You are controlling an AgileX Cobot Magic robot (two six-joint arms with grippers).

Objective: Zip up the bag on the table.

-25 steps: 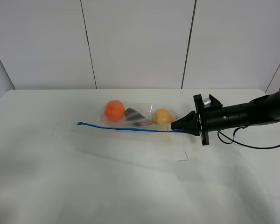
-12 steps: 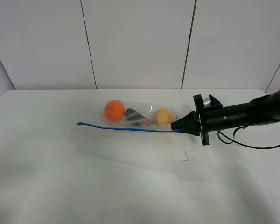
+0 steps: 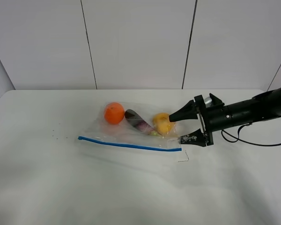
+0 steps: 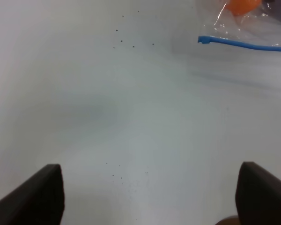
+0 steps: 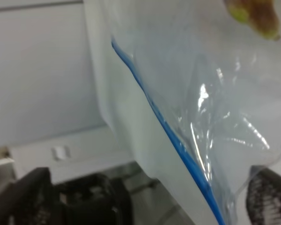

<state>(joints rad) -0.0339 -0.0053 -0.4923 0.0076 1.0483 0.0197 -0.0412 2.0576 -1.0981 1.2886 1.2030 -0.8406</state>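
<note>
The bag lies flat on the table nearer the far edge, blue zipper strip facing the near edge, right gripper spread open beside its right end, gripping nothing.

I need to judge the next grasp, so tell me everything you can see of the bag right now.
The bag is clear, floppy plastic lying flat on the white table, its blue zipper strip along the near edge. Inside sit an orange fruit, a dark purple piece and a yellow fruit. The right gripper is open around its right end, jaws spread; whether a fingertip touches the plastic is unclear.
</note>
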